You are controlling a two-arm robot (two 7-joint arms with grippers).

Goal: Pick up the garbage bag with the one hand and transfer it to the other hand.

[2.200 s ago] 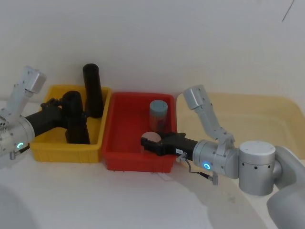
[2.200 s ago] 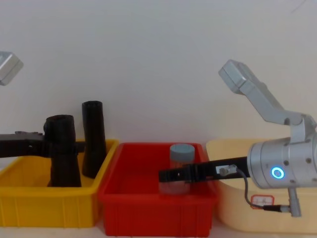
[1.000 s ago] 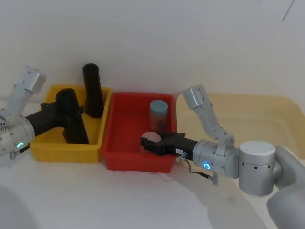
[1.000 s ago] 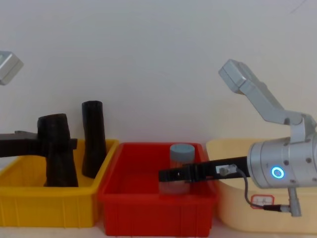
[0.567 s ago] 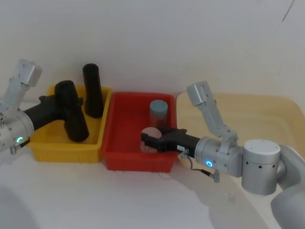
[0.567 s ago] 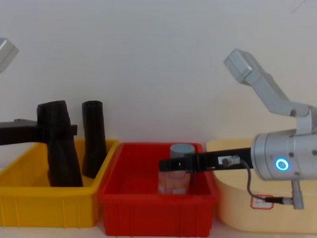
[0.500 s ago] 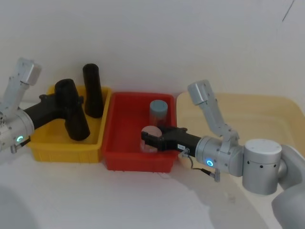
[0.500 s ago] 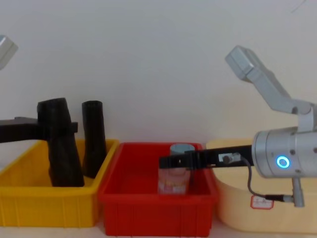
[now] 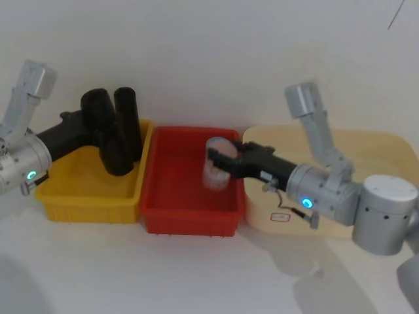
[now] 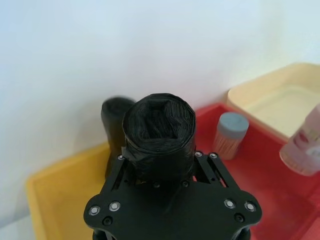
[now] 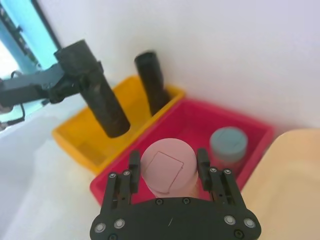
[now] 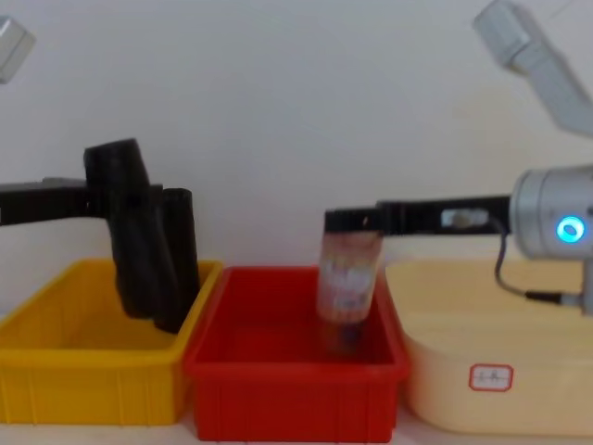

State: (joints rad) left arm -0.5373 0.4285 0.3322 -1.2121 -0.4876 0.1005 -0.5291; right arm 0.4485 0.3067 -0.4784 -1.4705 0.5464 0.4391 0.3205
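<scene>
The garbage bag (image 9: 105, 134) is a thick black crinkly roll, held tilted over the yellow bin (image 9: 85, 196). My left gripper (image 9: 88, 127), the one with the green ring, is shut on its upper part. From the chest the bag (image 12: 130, 236) hangs with its lower end against the slimmer black roll (image 12: 182, 250). The left wrist view looks down on the bag's top (image 10: 159, 135) between my left gripper's (image 10: 160, 165) fingers. My right gripper (image 9: 219, 163), with the blue ring, is shut on a pink-lidded bottle (image 12: 347, 283) over the red bin (image 12: 296, 399).
The slim black roll (image 9: 129, 124) stands at the yellow bin's back right corner. A grey-lidded jar (image 11: 228, 145) stands in the red bin (image 9: 190, 216). A cream tub (image 9: 353, 147) sits to the right of the red bin. A white wall is close behind.
My left gripper has lifted the garbage bag up and rightward, tilting it toward the slim roll. My right gripper has raised the bottle out of the red bin.
</scene>
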